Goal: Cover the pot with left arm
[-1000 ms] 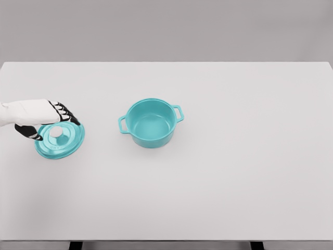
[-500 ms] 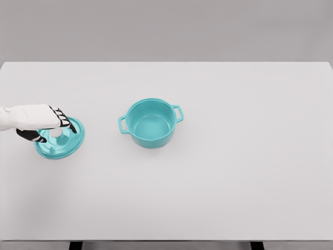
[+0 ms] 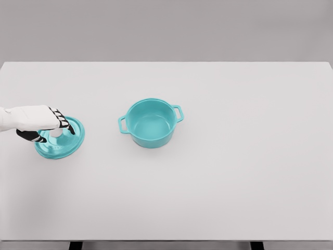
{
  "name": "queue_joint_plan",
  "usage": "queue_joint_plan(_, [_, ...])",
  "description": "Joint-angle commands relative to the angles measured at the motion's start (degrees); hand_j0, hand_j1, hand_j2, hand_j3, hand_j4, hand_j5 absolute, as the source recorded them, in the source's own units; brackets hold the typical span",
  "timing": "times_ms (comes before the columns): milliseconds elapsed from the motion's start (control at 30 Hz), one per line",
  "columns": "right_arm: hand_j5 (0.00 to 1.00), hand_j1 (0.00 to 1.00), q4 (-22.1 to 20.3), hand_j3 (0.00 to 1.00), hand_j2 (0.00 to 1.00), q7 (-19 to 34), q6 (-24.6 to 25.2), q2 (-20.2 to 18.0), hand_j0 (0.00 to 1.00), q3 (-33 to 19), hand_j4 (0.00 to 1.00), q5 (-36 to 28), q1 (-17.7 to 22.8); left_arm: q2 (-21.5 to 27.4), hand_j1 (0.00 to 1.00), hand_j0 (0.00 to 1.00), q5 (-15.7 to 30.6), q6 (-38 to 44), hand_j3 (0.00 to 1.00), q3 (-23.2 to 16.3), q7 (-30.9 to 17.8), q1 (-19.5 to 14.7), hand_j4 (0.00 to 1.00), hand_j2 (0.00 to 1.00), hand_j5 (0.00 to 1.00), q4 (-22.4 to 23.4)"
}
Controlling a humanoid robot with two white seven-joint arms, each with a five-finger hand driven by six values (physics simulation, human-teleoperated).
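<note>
White bench (image 3: pixel 234 172) fills nearly the whole view, plain and pale. Near its middle stands the teal pot (image 3: pixel 151 123), open at the top, a small handle on either side. Well apart from it, toward the left edge, the matching teal lid (image 3: pixel 58 139) lies flat on the bench. Over it is the left hand (image 3: pixel 41 125), reaching in from the left; a second ago it sat higher with the fingers (image 3: pixel 63 121) splayed above the lid, and now it has dropped and they are still closing around the white knob (image 3: pixel 56 133). The grip is not yet tight. The fingers must close further before the lift can begin.
</note>
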Motion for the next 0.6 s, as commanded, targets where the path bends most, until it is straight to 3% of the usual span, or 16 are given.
queue_joint_plan(0, [1.0, 1.0, 0.0, 1.0, 1.0, 0.0, 0.0, 0.0, 1.0, 0.0, 1.0, 0.0, 0.0, 0.0, 0.77, 0.77, 0.0, 0.1, 0.77, 0.1, 0.0, 0.0, 0.77, 0.77, 0.77, 0.1])
queue_joint_plan(333, [1.0, 1.0, 0.0, 1.0, 1.0, 0.0, 0.0, 0.0, 1.0, 0.0, 1.0, 0.0, 0.0, -0.1, 0.68, 0.68, -0.1, 0.1, 0.68, 0.1, 0.0, 0.0, 0.68, 0.68, 0.68, 0.1])
queue_joint_plan(567, [1.0, 1.0, 0.0, 1.0, 1.0, 0.0, 0.0, 0.0, 1.0, 0.0, 1.0, 0.0, -0.1, -0.4, 0.67, 0.67, -0.1, 0.1, 0.67, 0.1, 0.0, 0.1, 0.67, 0.67, 0.67, 0.2])
